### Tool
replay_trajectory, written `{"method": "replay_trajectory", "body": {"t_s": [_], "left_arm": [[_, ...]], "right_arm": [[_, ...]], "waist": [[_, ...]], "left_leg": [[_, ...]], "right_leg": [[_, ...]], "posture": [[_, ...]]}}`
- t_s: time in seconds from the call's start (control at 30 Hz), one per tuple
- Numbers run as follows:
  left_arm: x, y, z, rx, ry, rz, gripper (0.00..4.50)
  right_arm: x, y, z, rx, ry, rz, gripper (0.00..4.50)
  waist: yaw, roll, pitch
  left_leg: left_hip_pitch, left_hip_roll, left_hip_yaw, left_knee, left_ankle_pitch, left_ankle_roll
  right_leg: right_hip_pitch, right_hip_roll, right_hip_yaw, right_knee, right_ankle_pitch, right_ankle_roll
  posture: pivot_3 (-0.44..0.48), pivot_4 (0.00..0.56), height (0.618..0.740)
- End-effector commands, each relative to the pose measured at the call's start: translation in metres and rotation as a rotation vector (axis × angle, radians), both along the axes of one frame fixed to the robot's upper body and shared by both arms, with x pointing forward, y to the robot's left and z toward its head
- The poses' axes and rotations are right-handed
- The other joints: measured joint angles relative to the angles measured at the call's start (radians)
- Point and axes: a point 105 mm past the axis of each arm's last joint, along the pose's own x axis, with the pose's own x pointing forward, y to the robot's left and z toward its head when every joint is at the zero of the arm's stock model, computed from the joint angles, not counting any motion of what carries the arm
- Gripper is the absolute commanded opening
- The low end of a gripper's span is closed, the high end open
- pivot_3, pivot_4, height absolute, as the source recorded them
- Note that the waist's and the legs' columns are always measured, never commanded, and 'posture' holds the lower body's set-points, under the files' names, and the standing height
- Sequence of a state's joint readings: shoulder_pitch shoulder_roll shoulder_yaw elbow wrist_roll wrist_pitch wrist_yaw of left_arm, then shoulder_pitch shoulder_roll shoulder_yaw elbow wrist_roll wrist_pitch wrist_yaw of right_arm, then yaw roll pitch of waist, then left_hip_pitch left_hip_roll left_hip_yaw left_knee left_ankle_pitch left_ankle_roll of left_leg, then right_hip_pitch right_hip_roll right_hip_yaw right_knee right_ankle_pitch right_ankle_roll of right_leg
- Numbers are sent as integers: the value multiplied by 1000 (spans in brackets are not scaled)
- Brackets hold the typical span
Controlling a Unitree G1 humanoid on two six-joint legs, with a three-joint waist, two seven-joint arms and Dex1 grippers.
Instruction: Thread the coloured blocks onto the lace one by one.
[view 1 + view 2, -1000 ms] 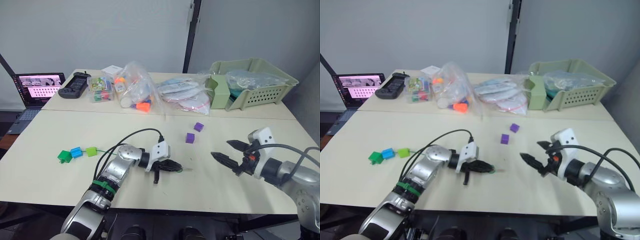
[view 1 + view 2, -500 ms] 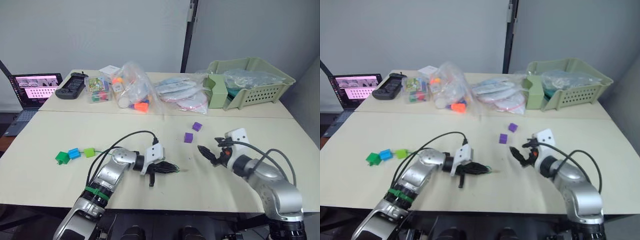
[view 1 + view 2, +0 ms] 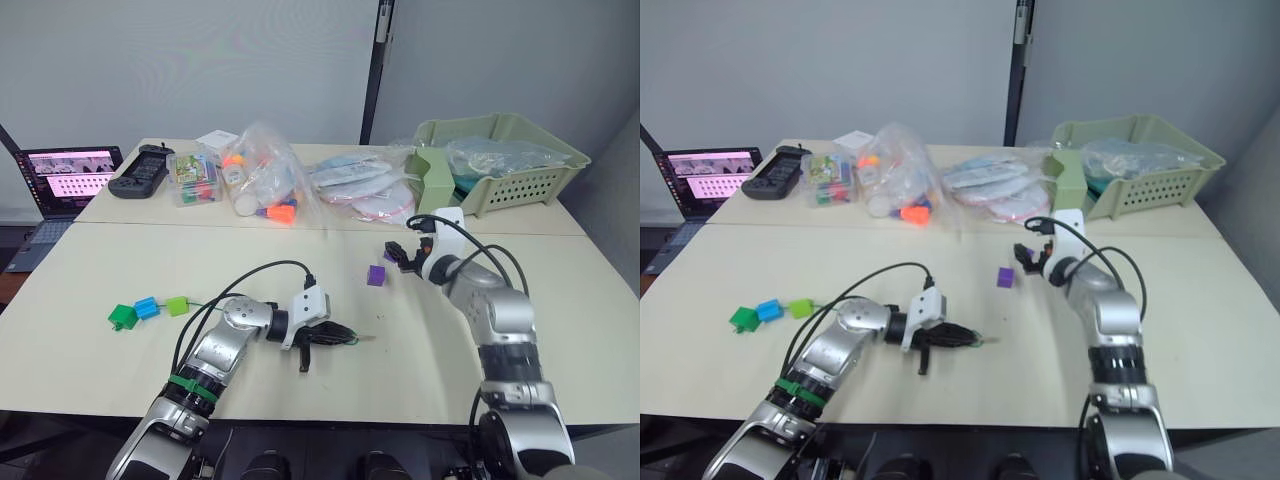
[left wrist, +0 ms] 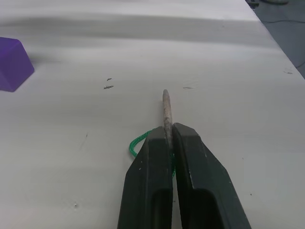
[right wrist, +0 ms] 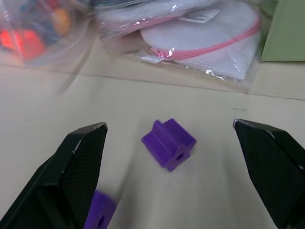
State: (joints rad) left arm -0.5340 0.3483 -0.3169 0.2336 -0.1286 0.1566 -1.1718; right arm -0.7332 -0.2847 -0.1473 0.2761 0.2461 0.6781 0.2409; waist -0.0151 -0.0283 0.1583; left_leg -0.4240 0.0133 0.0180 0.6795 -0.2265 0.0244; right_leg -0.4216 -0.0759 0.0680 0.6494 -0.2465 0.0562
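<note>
My left gripper pinches the lace, its tan tip pointing straight out past the fingers, along the table. My right gripper gapes wide over a purple block, hole facing me

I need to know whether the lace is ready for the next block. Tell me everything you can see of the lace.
The lace is a thin dark-green cord with a stiff, pale tan tip. The left tool is shut on it just behind the tip, which points forward, bare, low over the table. A small loop of cord bulges beside the fingers. Farther back, three blocks sit in a row on it: dark green, blue, lime.
</note>
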Motion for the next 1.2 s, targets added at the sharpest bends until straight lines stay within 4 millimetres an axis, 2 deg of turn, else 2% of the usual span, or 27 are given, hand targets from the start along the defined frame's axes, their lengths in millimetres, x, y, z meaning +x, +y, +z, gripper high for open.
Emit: {"method": "replay_trajectory", "body": {"t_s": [0.03, 0.23, 0.53, 0.63, 0.8, 1.03, 1.2], "left_arm": [[0, -3, 9, -28, -31, -6, 0], [-1, -4, 9, -30, -30, -7, 0], [-1, -5, 8, -31, -30, -5, 0], [-1, -6, 8, -33, -30, -2, 0], [-2, -7, 7, -34, -28, -2, 0], [-2, -7, 5, -34, -23, -2, 0], [-3, -9, 5, -37, -22, -12, 0]], "right_arm": [[12, -3, 5, 21, -12, -47, 4465], [30, 5, -5, 27, 34, -94, 4465], [37, 12, -17, -8, 68, -83, 4465], [37, 12, -22, -18, 81, -75, 3674], [36, 14, -22, -28, 86, -52, 2013], [34, 11, -22, -48, 89, -37, 2013], [24, 4, -14, -80, 64, -11, 2013]], "waist": [[-2, 0, 0], [-9, 0, 0], [-18, 0, 0], [-24, 0, 0], [-29, 1, 0], [-31, 1, 0], [-27, 1, 0]], "left_leg": [[0, 0, 0, 0, 0, 0], [0, 0, 0, -1, 0, 0], [0, 0, -2, -2, 0, 0], [0, 0, -2, -2, 0, 0], [0, 0, -3, -3, 0, 0], [1, 0, -3, -3, 0, 0], [0, 0, -3, -3, 0, 0]], "right_leg": [[0, 0, 0, 0, 0, 0], [-1, 0, 0, 0, 0, -1], [-1, 0, 0, 0, 1, -1], [-1, 0, 0, 0, 1, -1], [-1, 0, 0, 0, 1, -1], [-1, 0, 0, 0, 1, -1], [-1, -1, 0, 0, 1, -1]], "posture": [[0, 150, 734], [0, 150, 734], [0, 150, 734], [0, 150, 734], [0, 150, 734], [0, 150, 734], [0, 150, 734]]}}
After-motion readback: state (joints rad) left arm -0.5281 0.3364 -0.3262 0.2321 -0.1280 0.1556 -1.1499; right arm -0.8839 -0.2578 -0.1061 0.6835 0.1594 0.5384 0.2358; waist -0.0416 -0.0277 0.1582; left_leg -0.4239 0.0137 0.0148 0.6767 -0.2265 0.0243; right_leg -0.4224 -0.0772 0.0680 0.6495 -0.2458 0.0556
